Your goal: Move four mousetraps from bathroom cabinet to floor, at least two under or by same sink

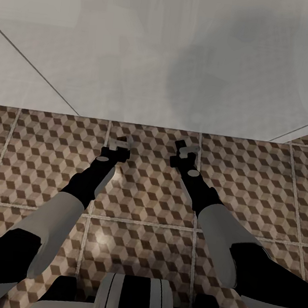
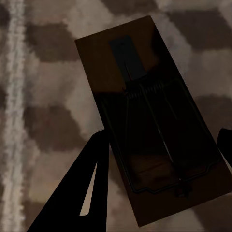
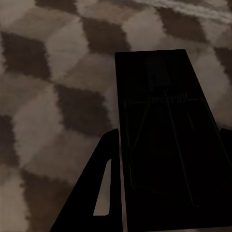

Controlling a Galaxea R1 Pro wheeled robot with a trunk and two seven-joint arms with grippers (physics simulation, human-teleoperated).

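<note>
Both grippers carry loads: our left gripper (image 2: 159,145) clamps a mousetrap (image 2: 150,116) between its fingers, and our right gripper (image 3: 169,159) holds a second mousetrap (image 3: 164,125), each above the bathroom floor (image 1: 247,185). Only the wrist views reveal the traps' wire; we read no lettering. Ahead, a pale surface (image 1: 135,74) meets the tiles.

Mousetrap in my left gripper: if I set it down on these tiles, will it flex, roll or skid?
The mousetrap looks like a flat, rigid board, so it likely won't flex or roll. It is thin with flat faces, so it should lie stable on the bathroom floor, though it may skid if nudged. Its wire parts could snag.
</note>
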